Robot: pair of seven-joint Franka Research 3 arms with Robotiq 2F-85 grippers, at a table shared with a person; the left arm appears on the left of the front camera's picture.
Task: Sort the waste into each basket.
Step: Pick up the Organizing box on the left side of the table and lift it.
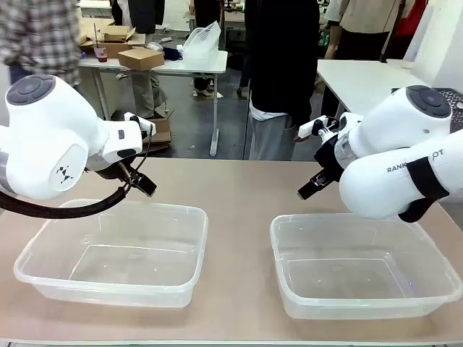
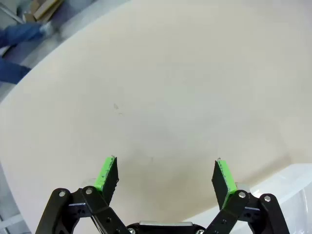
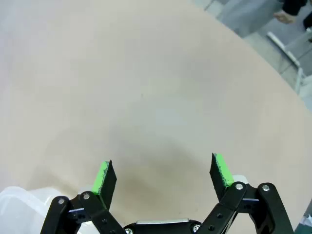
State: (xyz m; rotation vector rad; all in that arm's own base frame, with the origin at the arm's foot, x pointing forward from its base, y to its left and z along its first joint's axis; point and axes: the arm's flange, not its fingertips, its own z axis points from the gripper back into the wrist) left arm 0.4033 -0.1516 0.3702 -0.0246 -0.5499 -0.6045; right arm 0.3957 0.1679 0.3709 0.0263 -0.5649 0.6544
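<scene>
As far as the wrist views go, looking at the left jaws spread wide, green pads (image 2: 106, 174) far apart over bare counter (image 2: 161, 87); same deal for the right jaws, pads (image 3: 104, 176) wide open above plain counter; got the left basket (image 1: 108, 290) sitting low, just on the robot's side of the left jaws, corner poking in beside one pad; right basket (image 1: 362, 309) likewise just below the right jaws; person (image 1: 278, 72) standing well beyond both sets of jaws.
</scene>
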